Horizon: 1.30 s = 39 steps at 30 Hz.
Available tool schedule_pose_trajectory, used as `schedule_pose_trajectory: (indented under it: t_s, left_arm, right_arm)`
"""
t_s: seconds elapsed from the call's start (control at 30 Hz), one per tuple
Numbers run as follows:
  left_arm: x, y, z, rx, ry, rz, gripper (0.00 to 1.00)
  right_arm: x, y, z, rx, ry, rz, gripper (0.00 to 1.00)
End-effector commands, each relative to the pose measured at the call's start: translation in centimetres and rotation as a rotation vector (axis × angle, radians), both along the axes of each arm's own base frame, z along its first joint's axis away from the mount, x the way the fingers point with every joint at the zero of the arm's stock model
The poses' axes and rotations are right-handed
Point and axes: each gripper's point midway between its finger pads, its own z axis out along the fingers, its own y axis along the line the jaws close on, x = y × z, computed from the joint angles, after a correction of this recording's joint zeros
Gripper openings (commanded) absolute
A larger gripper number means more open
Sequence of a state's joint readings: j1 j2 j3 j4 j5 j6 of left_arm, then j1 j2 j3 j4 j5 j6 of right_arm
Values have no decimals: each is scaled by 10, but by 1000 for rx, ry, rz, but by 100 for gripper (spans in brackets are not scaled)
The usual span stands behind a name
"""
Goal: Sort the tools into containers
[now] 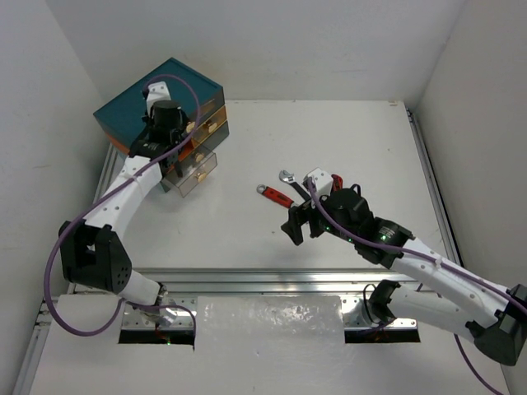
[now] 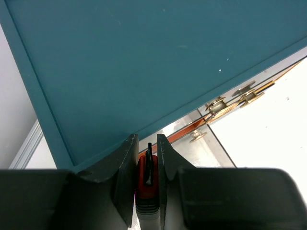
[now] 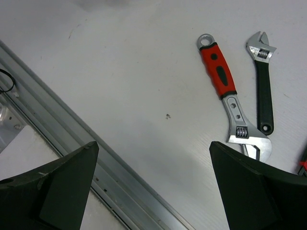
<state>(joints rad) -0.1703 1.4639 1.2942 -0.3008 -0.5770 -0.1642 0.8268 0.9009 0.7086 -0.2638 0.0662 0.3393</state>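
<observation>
left wrist: gripper clamps tool at cabinet edge

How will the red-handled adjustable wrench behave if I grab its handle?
The red-handled steel adjustable wrench is probably rigid and head-heavy: its wide metal jaw end looks bulkier than the ringed handle end, so it may tip jaw-down. Lying flat, it should slide rather than roll. The rubbery-looking red grip likely holds well.

Robotics lab test cell: white walls enclose a white table, aluminium rail along frame bottom (two arms bolted there).
</observation>
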Motion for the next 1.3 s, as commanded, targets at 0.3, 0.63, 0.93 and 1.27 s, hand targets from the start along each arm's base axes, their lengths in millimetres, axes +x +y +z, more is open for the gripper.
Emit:
schedule_pose_trajectory:
  t_s: [0.3,0.63,0.93,1.27]
  left_arm:
    - [-6,2,3,10,-48,-3,45]
    - [-16,-23,20,-63,-93,-91,52]
    - [-79,-65,45,-278,-119,-322,100]
    - [-127,-70,14,-258,-87,-434,100]
  right_arm:
    - [0,7,2,29,-12,33,99]
    - [23,-19,-14,-71,33,-133,99]
    - [110,-106,-95,-353,385,-404,99]
    - [172,-167,-159,-395,582,-595,87]
